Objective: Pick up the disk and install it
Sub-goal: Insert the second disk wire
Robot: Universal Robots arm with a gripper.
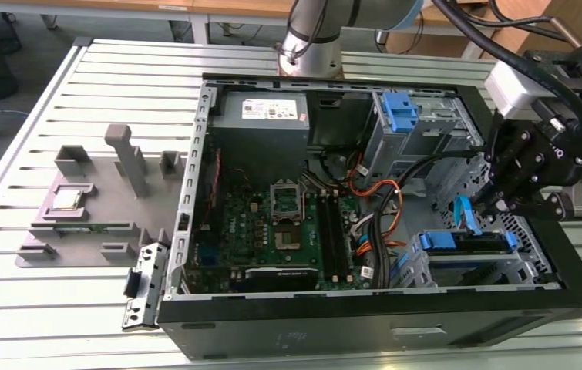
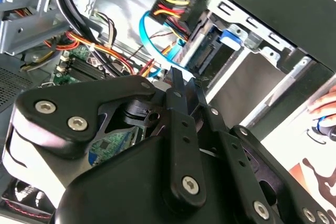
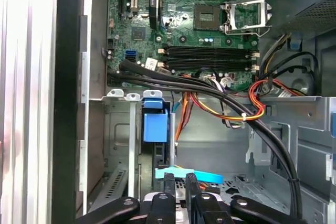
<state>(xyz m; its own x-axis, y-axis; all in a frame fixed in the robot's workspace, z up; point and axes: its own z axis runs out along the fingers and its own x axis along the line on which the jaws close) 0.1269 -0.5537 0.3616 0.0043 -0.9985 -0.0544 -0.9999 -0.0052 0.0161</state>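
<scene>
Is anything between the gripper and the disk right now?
Yes. In the first wrist view a light-blue flat cable crosses just ahead of the gripper. In the exterior view it loops between the gripper and the disk sitting in the drive cage.

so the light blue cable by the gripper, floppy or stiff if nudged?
The light blue cable looks thin and flat in the first wrist view, so likely light. It arcs freely in the second wrist view, so probably pliant, bending aside from the gripper then springing back.
</scene>
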